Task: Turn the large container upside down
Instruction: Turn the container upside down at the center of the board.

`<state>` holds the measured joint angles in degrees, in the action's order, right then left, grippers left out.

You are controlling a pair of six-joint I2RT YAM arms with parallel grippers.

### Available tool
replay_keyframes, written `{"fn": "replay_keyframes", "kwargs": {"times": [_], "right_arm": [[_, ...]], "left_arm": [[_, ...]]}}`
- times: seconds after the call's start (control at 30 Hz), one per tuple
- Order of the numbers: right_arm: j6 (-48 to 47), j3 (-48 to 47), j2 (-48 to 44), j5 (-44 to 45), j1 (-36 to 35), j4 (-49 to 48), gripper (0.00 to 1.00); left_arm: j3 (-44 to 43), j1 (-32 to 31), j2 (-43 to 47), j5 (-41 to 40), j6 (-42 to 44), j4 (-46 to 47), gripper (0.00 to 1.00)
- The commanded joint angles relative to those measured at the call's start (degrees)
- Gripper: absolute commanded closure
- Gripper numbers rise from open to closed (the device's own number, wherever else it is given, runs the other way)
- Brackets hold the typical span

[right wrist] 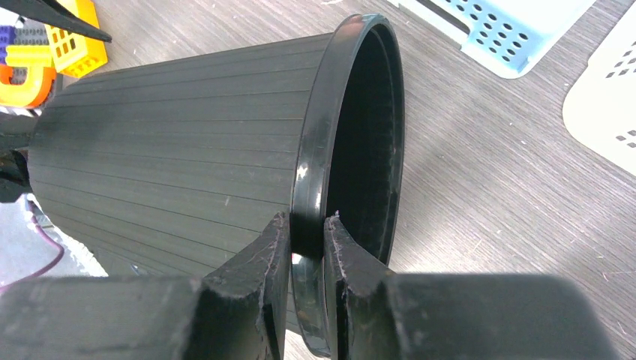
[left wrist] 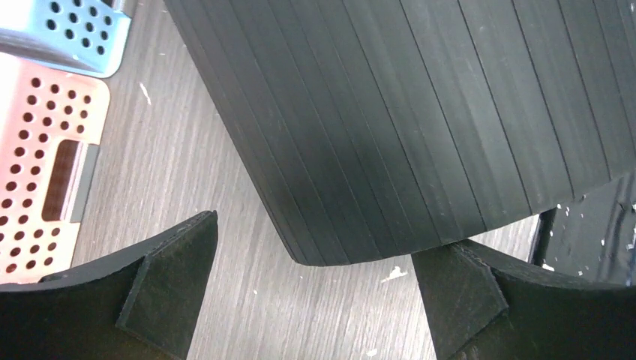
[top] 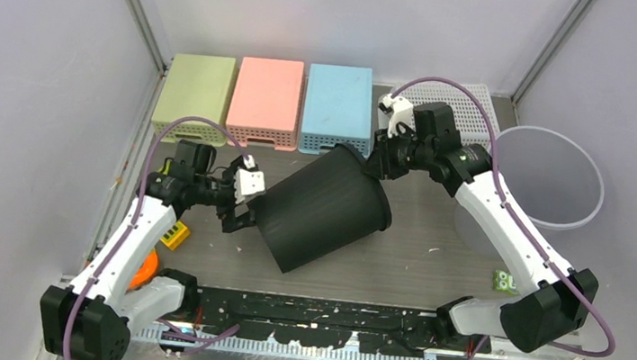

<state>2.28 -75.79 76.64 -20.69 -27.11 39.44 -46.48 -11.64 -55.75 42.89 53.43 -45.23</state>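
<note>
1. Top view: the large container point(top: 320, 212) is a black, tapered plastic tub with fine ribs running lengthwise. It lies tipped on its side mid-bench, with the open mouth toward the back right and the narrow base toward the front left.
2. Same view: the right end effector point(top: 383, 156) is at the mouth edge and the left end effector point(top: 237, 211) is at the base end. The bench point(top: 433, 256) has a grey woodgrain surface.
3. Along the back is a row of perforated rectangular baskets, all bottom-up: green basket point(top: 194, 89), pink basket point(top: 265, 101), blue basket point(top: 338, 108), white basket point(top: 459, 105). A translucent round bin point(top: 551, 175) stands upright at the right, apart from the large container.
4. Left wrist view: the left end effector point(left wrist: 311, 247) is spread wide, holding nothing. The ribbed wall of the large container point(left wrist: 420, 112) fills the upper middle and right of the frame, and its rounded base corner sits between the matte black wedge fingers point(left wrist: 172, 285). The far finger looks close to the wall, or maybe touching; I can't tell which.
5. Right wrist view: the right end effector point(right wrist: 307, 225) is pinched narrow on the rim point(right wrist: 315, 150), a thick glossy rolled lip, with one finger outside and one inside the mouth. The fingertips are rough-textured.
6. Same view: a yellow studded brick point(right wrist: 71, 41) and an orange piece point(right wrist: 26, 86) lie beyond the base end.
</note>
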Motion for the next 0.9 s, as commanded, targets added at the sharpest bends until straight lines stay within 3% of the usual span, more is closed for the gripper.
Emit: {"fn": "replay_keyframes", "kwargs": {"times": [0.0, 0.47, 0.87], "right_arm": [[1.76, -1.01, 1.66, -1.64, 1.61, -0.14, 0.84], [5.63, -3.19, 6.46, -9.91, 3.60, 0.47, 0.85], [9.42, 0.13, 8.00, -17.22, 8.30, -2.13, 0.85]], "left_arm": [[-2.12, -0.35, -0.50, 2.41, -7.91, 9.63, 0.00], [-8.72, -0.84, -1.20, 11.64, -18.75, 8.41, 0.00], [-14.52, -0.93, -2.04, 12.32, -27.06, 9.94, 0.00]]}}
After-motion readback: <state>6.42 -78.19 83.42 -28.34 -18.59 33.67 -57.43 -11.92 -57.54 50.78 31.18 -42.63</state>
